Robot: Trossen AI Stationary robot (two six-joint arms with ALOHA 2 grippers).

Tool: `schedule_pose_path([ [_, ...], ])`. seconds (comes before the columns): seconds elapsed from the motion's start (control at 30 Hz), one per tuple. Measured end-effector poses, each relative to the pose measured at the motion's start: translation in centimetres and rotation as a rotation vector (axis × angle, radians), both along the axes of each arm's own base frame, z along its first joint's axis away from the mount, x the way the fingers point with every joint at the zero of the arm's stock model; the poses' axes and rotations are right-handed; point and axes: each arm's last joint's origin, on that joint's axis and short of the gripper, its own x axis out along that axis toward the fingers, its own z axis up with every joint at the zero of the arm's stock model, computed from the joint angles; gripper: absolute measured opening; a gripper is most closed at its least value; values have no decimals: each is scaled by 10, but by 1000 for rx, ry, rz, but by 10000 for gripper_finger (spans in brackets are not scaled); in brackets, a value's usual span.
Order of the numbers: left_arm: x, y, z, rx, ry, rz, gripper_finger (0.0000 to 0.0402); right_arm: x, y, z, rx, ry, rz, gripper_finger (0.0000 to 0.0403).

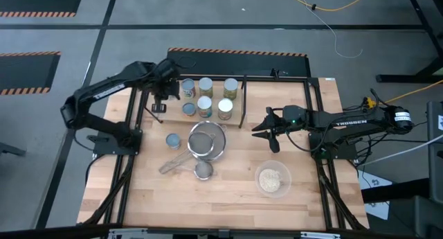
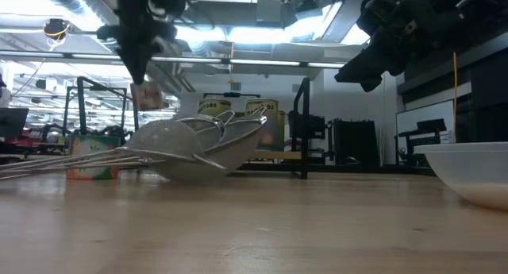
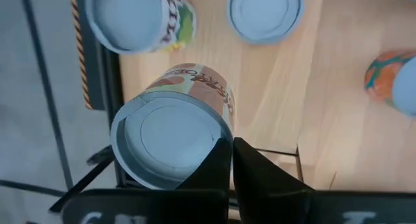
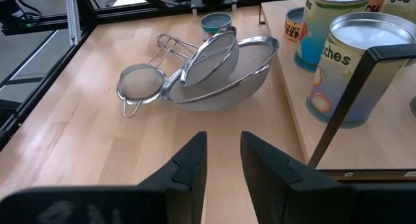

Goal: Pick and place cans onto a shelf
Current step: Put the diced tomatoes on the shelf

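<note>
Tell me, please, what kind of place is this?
Probably a robotics lab or workshop. Striped hazard tape marks the grey floor, loose cables lie there, and behind the table stand metal frames under exposed ceiling pipes.

From overhead you see even, diffuse light on the pale wooden tabletop (image 1: 235, 190), with only soft, short shadows beside the round metal mesh strainers (image 1: 206, 140). At table height you look into bright ceiling strip lights (image 2: 238, 32); both dark arms read as silhouettes against them, and the near tabletop is blurred while the strainers stay fairly sharp. The white-looking bowl rim (image 2: 464, 167) at the edge is soft and glowing. Through the left wrist camera, the light-blue lid of the short printed can (image 3: 170, 141) looks washed and slightly blurred, and the dark fingers (image 3: 218, 169) are featureless. Through the right wrist camera, the silver can top (image 4: 370, 36) carries mild glare.
</note>
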Motion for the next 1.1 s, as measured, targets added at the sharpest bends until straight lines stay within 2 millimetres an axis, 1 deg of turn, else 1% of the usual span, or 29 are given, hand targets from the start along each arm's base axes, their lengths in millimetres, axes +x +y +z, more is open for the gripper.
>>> schedule_pose_path([
  [0.17,6,22,-20,-49,82,40,0,0,0,0,-2,1,1,98],
  [0.27,7,34,-30,-74,125,36,0,0,0,0,-2,4,1,98],
  [0.4,10,50,-42,-88,148,43,0,0,0,0,-2,4,1,98],
  [0.53,11,62,-51,-99,153,38,0,0,0,0,-2,5,1,98],
  [0.77,13,70,-60,-119,171,45,2,0,0,0,-2,5,1,98],
  [1.1,17,73,-60,-84,137,30,2,0,0,0,-2,5,1,98],
])
